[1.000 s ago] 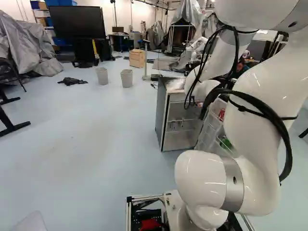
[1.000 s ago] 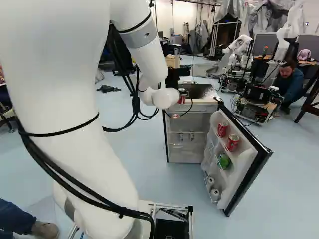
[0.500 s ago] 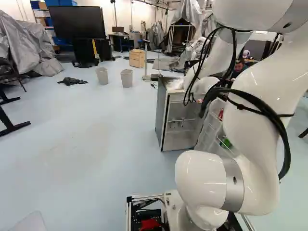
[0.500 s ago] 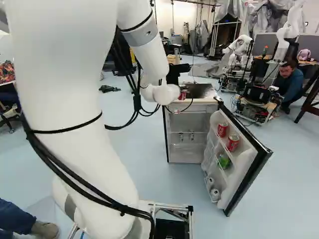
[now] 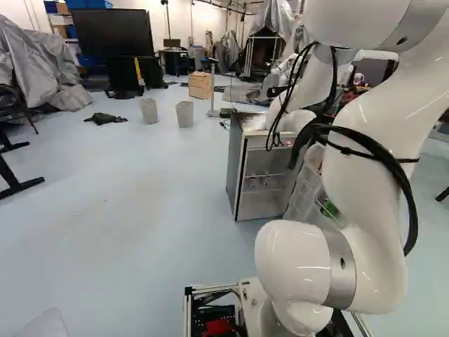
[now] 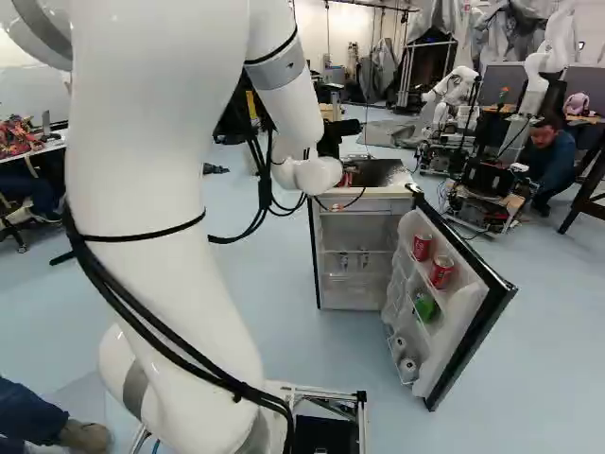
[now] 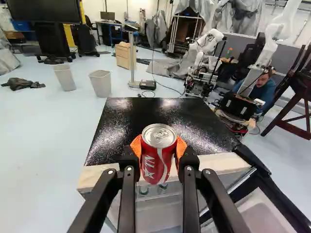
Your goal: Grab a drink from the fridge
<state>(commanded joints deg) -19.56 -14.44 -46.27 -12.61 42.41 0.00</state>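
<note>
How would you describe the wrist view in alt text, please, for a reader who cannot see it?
A black gripper with orange pads grips a red drink can, its silver lid showing. Beyond it is the glossy black top of an open fridge, with two bins and a wooden cabinet farther back.

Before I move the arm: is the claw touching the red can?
Touching. The wrist view shows it: the claw has its orange pads against the red can from two sides.
</note>
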